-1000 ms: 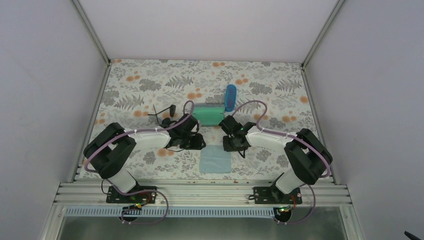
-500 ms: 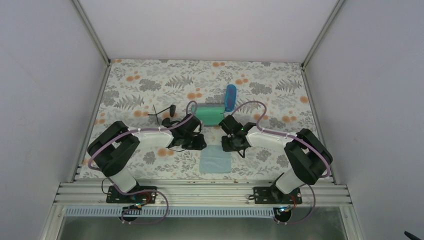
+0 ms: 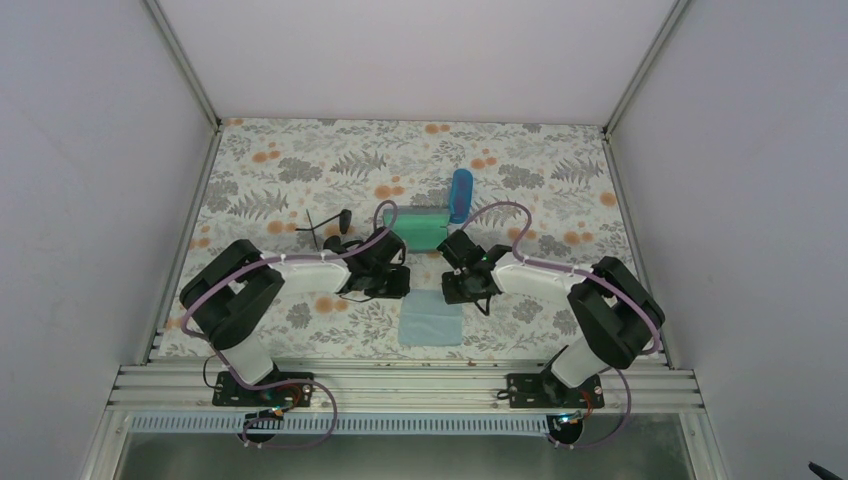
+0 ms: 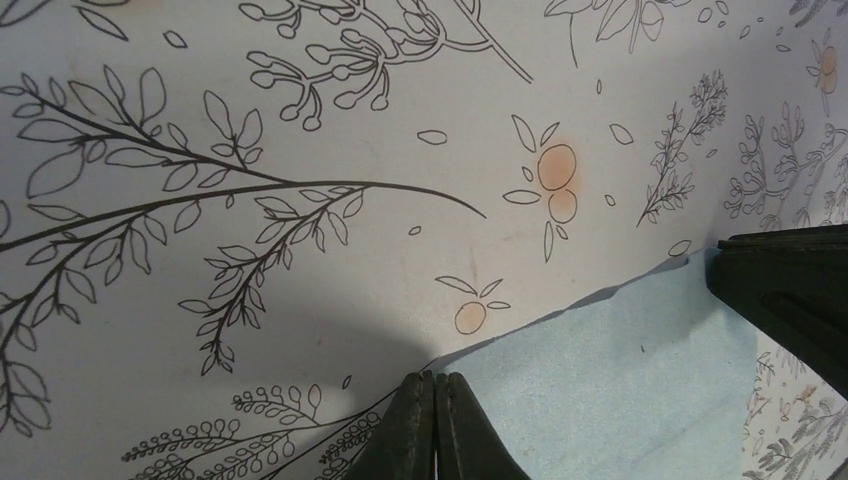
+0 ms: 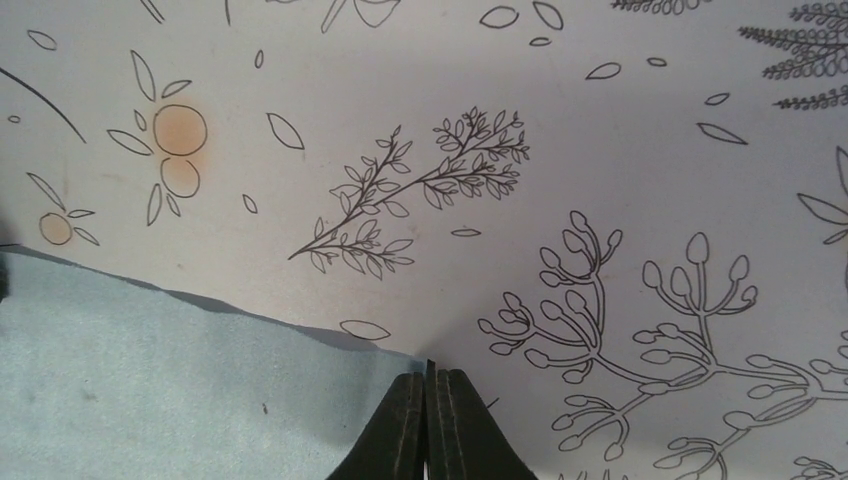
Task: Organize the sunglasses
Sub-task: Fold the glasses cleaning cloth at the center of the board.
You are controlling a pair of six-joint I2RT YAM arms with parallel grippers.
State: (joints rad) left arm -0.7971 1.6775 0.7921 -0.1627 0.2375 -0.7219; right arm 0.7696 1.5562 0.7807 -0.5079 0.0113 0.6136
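The black-framed sunglasses (image 3: pixel 327 224) lie open on the table, just left of and slightly beyond my left wrist. The pink-red pair is out of view. A light blue cloth (image 3: pixel 432 322) lies flat between both arms. My left gripper (image 3: pixel 398 286) is shut on the cloth's far left corner; the left wrist view shows the cloth (image 4: pixel 620 380) running into its closed tips (image 4: pixel 435 380). My right gripper (image 3: pixel 463 290) is shut on the far right corner; the right wrist view shows the cloth (image 5: pixel 150 370) ending at its closed tips (image 5: pixel 428 378).
A green oblong case (image 3: pixel 416 228) lies just beyond the grippers, and a blue case (image 3: pixel 461 195) stands behind it. The floral tablecloth (image 3: pixel 560 200) covers the table. Grey walls close in the left, right and far sides. The right gripper's dark body (image 4: pixel 790 290) shows in the left wrist view.
My left arm has shifted slightly to the right and away from me, its elbow drawing in. The right arm and the cloth have barely moved.
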